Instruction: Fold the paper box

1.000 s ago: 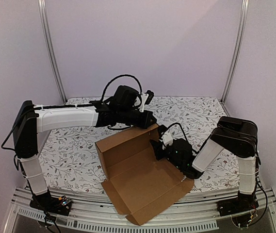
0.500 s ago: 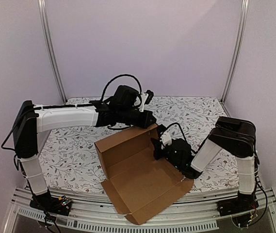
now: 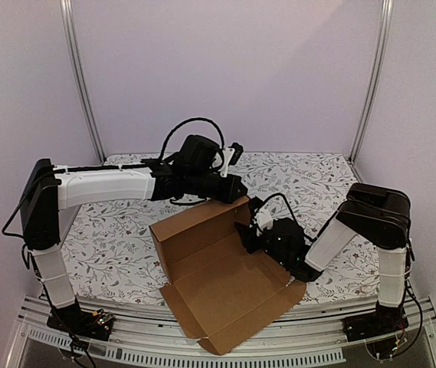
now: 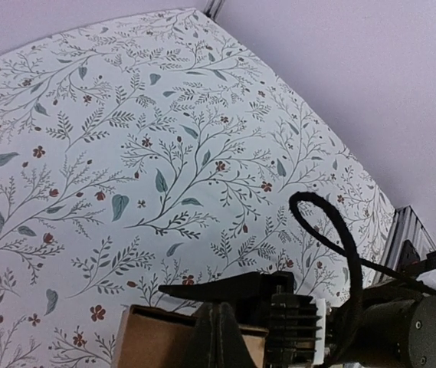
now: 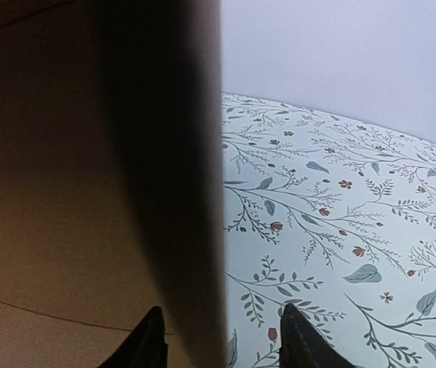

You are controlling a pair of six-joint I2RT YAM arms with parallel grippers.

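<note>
Evidently the job is mid-fold: the paper box (image 3: 225, 284) has its back wall (image 3: 195, 222) standing, while the broad front flap (image 3: 237, 314) lies flat and open, hanging a little past the near edge of the table (image 3: 110, 238). The step in hand looks like raising and tucking the right-hand side panel (image 5: 164, 153).

The left gripper (image 3: 240, 192) has its fingers pressed together at the far right corner of the standing wall, right at the top edge. Whether it pinches the cardboard or merely braces against it, I cannot tell. The right gripper (image 3: 247, 234) sits low at the box's right side with its fingers apart. From its wrist camera the side panel rises edge-on between them: one finger is inside the box and the other is out over the floral cloth, clear of the board. It straddles the panel rather than clamps it.

The next move likely calls for opening the right gripper wider and backing it away from that panel, while the left arm holds the corner steady.

The box is plain brown corrugated board, creased and slightly skewed on the table. It sits in the middle, between the two arms — more tray than box as yet.
</note>
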